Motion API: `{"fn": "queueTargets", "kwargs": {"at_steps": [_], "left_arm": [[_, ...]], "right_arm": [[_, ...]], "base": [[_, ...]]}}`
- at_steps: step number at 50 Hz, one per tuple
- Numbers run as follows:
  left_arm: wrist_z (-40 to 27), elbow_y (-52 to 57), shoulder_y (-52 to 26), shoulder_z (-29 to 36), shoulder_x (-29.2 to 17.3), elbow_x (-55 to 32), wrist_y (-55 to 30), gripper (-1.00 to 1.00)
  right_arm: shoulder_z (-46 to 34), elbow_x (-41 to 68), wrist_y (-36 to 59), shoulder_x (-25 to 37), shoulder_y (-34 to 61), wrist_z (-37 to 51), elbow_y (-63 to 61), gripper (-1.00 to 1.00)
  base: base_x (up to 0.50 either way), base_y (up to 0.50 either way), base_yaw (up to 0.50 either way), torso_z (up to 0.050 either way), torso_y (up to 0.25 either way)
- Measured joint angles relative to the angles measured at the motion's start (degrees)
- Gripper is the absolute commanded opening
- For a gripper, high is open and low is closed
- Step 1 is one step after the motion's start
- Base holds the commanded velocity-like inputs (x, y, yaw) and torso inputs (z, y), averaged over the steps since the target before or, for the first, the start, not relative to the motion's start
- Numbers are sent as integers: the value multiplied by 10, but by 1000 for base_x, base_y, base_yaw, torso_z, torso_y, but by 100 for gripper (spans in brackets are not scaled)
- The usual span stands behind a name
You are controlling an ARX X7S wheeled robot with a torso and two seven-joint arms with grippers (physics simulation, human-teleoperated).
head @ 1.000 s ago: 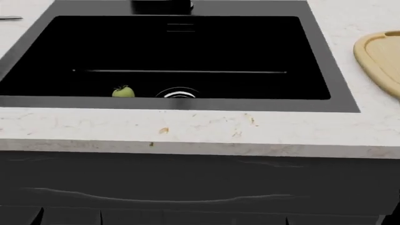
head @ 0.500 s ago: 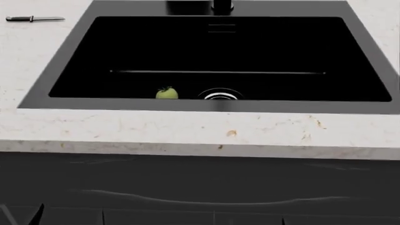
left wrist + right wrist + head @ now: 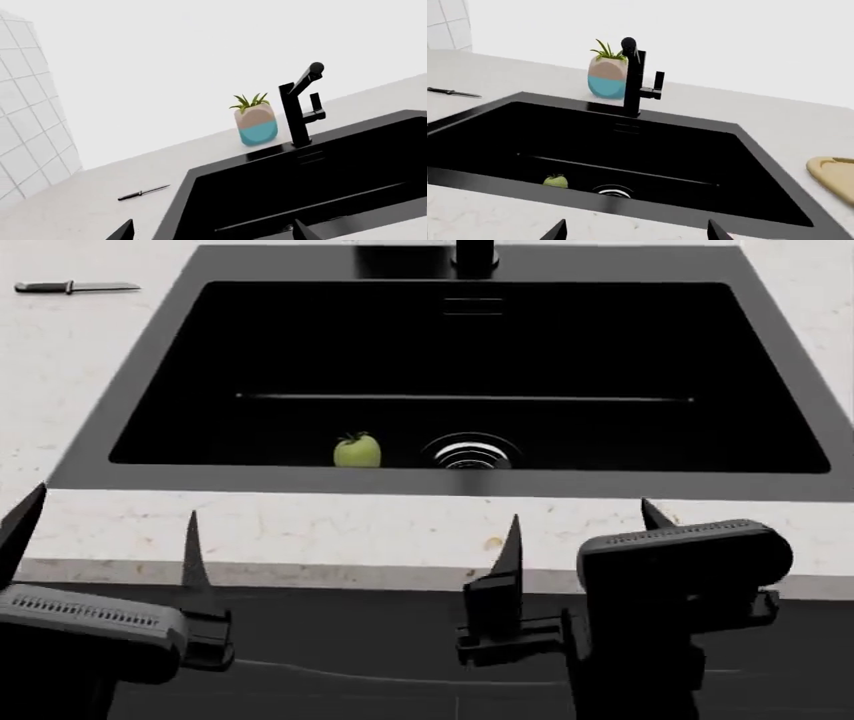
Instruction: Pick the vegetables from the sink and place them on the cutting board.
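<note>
A: Anything sitting on the cutting board [image 3: 835, 176] yet?

B: Seemingly nothing. The tomato [image 3: 356, 451] is lying in the sink [image 3: 147, 390] beside the drain [image 3: 470, 452]; left gripper [image 3: 104, 530] and right gripper [image 3: 582, 525] are hovering spread, holding nothing.

Your two arms end in matte black hardware throughout. The right gripper [image 3: 577, 530] sits on a chunky rounded black housing with a finely ribbed strip along its top edge, and carries thin, blade-like fingers tapering to sharp points. The left gripper [image 3: 107, 530] matches it (same ribbed strip, same pointed fingers). From each wrist camera you see only two dark fingertips [image 3: 555, 231].
</note>
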Motion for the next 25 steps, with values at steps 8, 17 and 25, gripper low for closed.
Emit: {"fn": "queueTargets", "kwargs": {"at_steps": [8, 17, 25], "left_arm": [[2, -80, -101, 2, 8, 1, -41, 100], [-5, -197, -196, 13, 17, 4, -43, 100], [-12, -278, -244, 24, 20, 5, -35, 100]], "right_arm": [[-15, -3, 26, 11, 116, -20, 112, 100], [-32, -23, 22, 11, 228, -23, 272, 100], [-66, -51, 20, 12, 290, -20, 378, 100]], "base": [[1, 0, 0, 50, -30], [36, 0, 0, 50, -26], [500, 0, 0, 44, -20]]}}
